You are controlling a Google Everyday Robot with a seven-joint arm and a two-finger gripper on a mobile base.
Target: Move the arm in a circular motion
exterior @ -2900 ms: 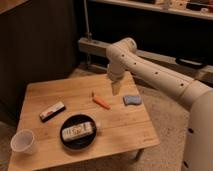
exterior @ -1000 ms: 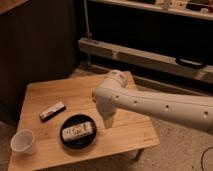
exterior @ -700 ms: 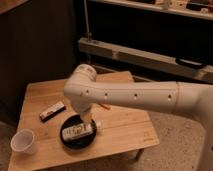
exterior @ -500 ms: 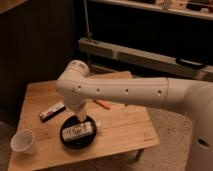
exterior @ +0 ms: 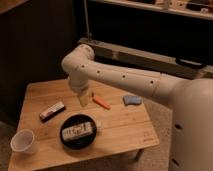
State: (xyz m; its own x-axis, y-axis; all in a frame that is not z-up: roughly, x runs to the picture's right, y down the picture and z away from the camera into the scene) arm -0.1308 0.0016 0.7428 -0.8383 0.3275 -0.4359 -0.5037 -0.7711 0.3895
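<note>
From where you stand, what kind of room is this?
Probably a lab or office test area: a small wooden table before dark metal shelving. The arm hangs over it, gripper beyond the bowl.

I had only one view, set high beside my own body and looking down and forward across the wooden table (exterior: 125,127). It sat close: my arm (exterior: 120,77) ran in from 3 o'clock toward centre, my gripper (exterior: 83,98) hung just left of centre, and dark shelving (exterior: 150,30) filled 12 o'clock.
</note>
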